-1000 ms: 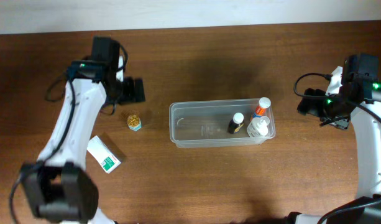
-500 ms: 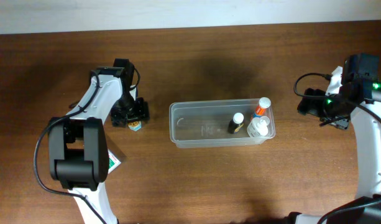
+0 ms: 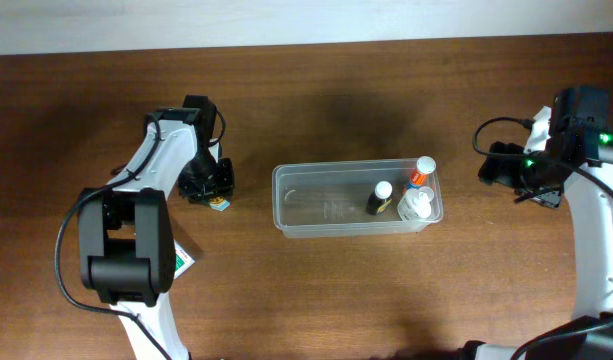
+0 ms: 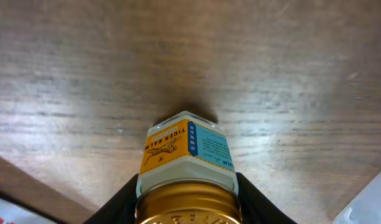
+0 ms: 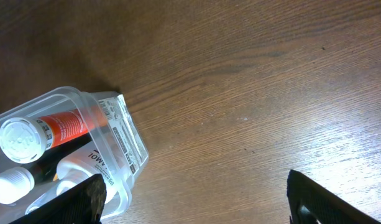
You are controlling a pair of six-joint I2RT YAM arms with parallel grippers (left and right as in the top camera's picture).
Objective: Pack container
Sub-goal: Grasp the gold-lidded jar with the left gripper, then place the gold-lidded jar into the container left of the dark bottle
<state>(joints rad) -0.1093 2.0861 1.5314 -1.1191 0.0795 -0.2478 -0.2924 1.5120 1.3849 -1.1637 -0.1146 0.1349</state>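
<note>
A small glass jar with a gold lid and a yellow and blue label stands on the wooden table, left of the container. My left gripper is shut on it, a black finger pressed against each side just below the lid. From overhead the left gripper covers most of the jar. The clear container lies at the table's middle with three small bottles at its right end. My right gripper hangs open over bare wood, right of the container.
A white and green box lies at the front left, partly under the left arm's base. The left arm's links stretch from there up to the jar. An orange-labelled bottle lies against the container's right wall.
The left arm swung in and came down over the jar, then its jaws closed on the jar's sides. The right arm has not moved.
</note>
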